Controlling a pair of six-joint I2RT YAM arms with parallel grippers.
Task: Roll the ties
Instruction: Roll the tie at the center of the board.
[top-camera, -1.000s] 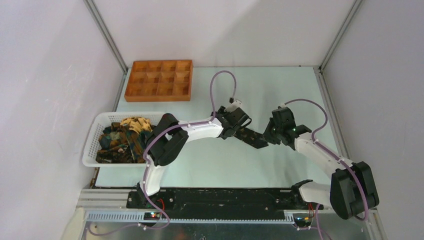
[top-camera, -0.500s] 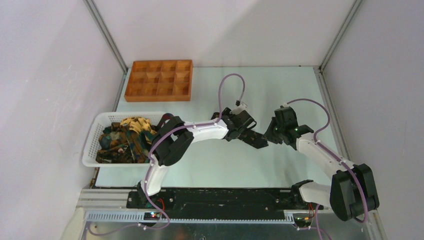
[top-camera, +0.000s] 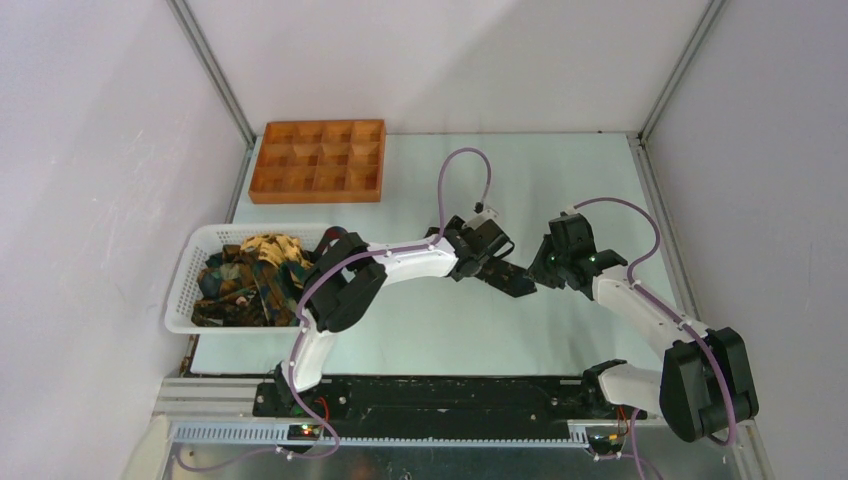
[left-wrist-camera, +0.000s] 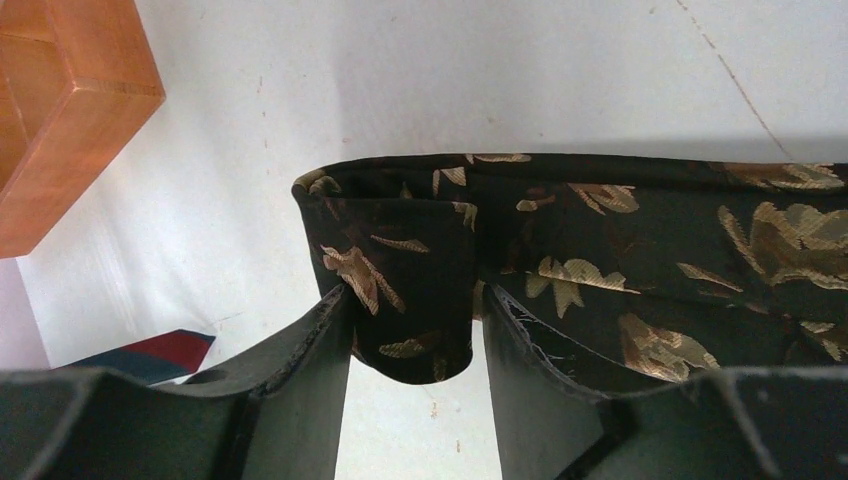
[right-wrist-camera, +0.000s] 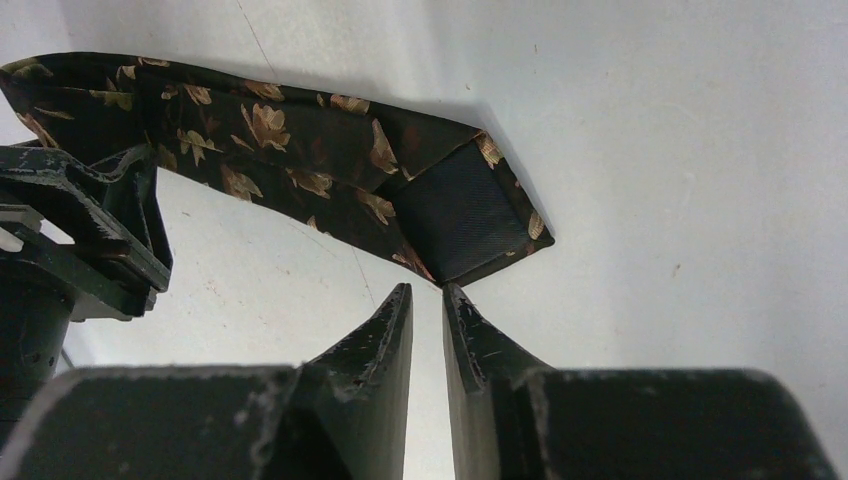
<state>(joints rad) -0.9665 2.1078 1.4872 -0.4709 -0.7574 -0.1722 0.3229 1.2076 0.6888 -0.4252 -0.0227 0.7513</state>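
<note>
Baring plain lining to right wrist only: tie.

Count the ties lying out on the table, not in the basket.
1: the tie lies mid-table between the left gripper and right gripper. More ties sit heaped in the white mesh basket, uncountable.
</note>
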